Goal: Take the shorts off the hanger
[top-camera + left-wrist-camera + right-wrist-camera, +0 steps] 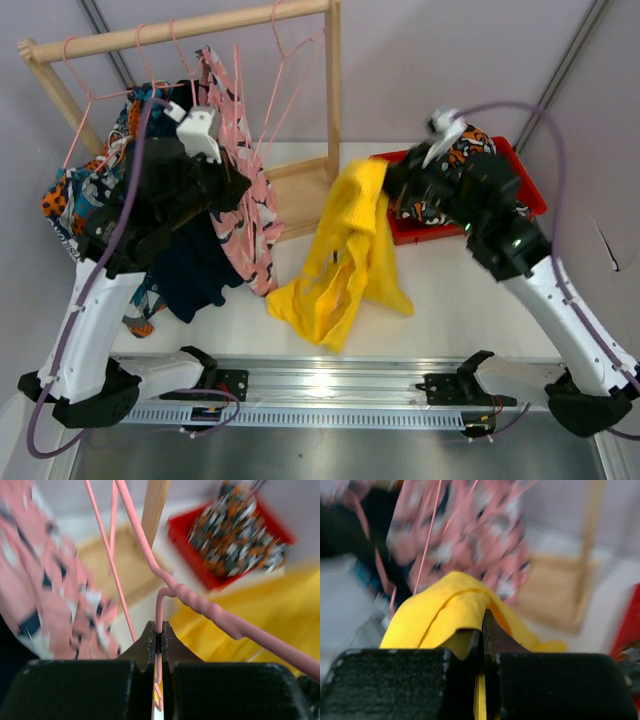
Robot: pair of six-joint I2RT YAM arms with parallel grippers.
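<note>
Pulling yellow shorts [350,250] off a pink hanger [200,605], by the look of it. Left gripper [158,635] is clenched on the hanger wire near its twisted neck. Right gripper [482,622] pinches the shorts' top edge, with the rest draping down toward the table, mid-scene in the top view. Can't tell if the cloth is fully clear of the hanger. Next: right arm carries the shorts to the red bin [530,195] at 2 o'clock and releases there, while the left holds the hanger steady.

Grey wall [450,50], white table [445,315] (wooden rack [180,27] behind)
</note>
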